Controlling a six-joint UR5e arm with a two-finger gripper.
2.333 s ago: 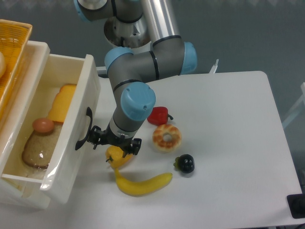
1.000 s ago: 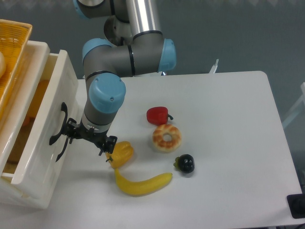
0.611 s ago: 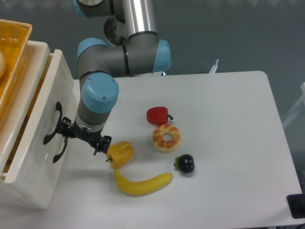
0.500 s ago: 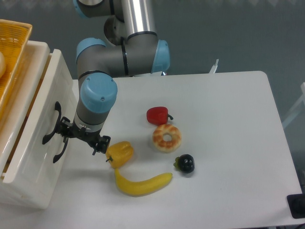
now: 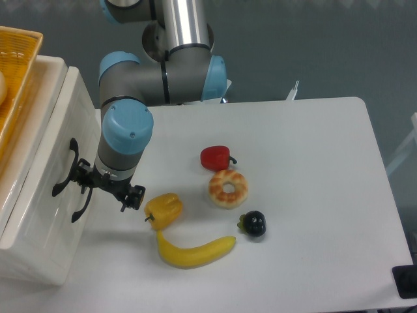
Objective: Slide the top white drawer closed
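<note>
The top white drawer is seen at the left edge of the worktop, pushed almost flush into the cabinet. The claw is pressed against the drawer's black handle; it is wide open. A yellow pepper lies just beside the claw.

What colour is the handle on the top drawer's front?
Black: the arched handle on the glossy white top drawer, clearest in the fixed camera view.
</note>
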